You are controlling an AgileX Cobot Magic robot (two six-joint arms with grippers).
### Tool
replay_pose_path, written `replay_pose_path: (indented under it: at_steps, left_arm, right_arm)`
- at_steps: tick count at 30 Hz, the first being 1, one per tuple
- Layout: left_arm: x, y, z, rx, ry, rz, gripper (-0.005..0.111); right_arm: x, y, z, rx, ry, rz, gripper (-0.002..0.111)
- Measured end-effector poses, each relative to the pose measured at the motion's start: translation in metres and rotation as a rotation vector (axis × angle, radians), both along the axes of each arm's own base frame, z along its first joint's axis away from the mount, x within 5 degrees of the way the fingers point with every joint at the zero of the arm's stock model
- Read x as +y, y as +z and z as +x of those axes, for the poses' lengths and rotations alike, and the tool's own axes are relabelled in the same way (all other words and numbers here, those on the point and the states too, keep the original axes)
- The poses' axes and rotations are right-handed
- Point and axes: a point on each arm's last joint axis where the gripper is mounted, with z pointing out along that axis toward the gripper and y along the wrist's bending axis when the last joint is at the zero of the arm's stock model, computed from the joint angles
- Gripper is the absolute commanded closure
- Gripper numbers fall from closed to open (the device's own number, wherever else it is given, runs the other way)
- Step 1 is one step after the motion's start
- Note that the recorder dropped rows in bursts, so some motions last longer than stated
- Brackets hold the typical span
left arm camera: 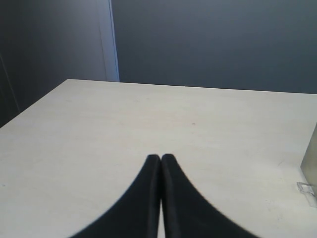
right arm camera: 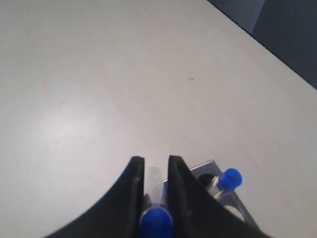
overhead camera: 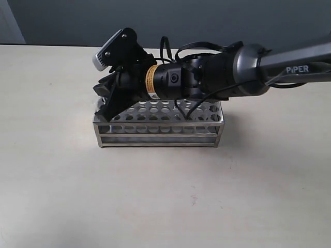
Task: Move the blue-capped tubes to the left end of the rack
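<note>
The steel rack point(overhead camera: 160, 132) stands mid-table. My right arm reaches across it, and my right gripper point(overhead camera: 106, 106) is over the rack's left end. In the right wrist view this gripper point(right arm camera: 155, 161) is shut on a clear blue-capped tube point(right arm camera: 154, 182), held just past the rack's corner point(right arm camera: 207, 167). A second blue-capped tube point(right arm camera: 229, 179) stands in a hole beside the fingers. In the exterior view the arm hides all the tubes. My left gripper point(left arm camera: 161, 156) hangs shut and empty over bare table and does not show in the exterior view.
A pale tabletop point(overhead camera: 165, 196) surrounds the rack, with a dark wall behind it. A grey upright object point(left arm camera: 311, 158) with a small clear piece at its foot shows at the edge of the left wrist view.
</note>
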Motion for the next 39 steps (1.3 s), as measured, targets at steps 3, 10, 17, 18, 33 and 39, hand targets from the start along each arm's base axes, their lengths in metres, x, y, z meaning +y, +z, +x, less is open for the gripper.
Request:
replay_pose_path:
  at_steps: [3,10,17,18,33,39]
  left_arm:
    - [0.0,0.0,0.0,0.0,0.0,0.0,0.106]
    - [0.0,0.0,0.0,0.0,0.0,0.0,0.106]
    - [0.0,0.0,0.0,0.0,0.0,0.0,0.106]
    - [0.0,0.0,0.0,0.0,0.0,0.0,0.106]
    - [0.0,0.0,0.0,0.0,0.0,0.0,0.106]
    - [0.0,0.0,0.0,0.0,0.0,0.0,0.106]
  right_arm:
    - [-0.002,0.012,-0.001,-0.022,0.0,0.013,0.108]
    - [-0.009,0.04,-0.004,-0.064,-0.045,0.009,0.108]
    - [-0.011,0.036,-0.014,0.052,0.011,-0.066,0.108]
    - [-0.01,0.039,-0.015,0.078,0.03,-0.067,0.108]
    - [-0.006,0.048,-0.015,0.108,0.051,-0.043,0.109]
    - [-0.005,0.05,-0.01,0.098,0.016,-0.037,0.109]
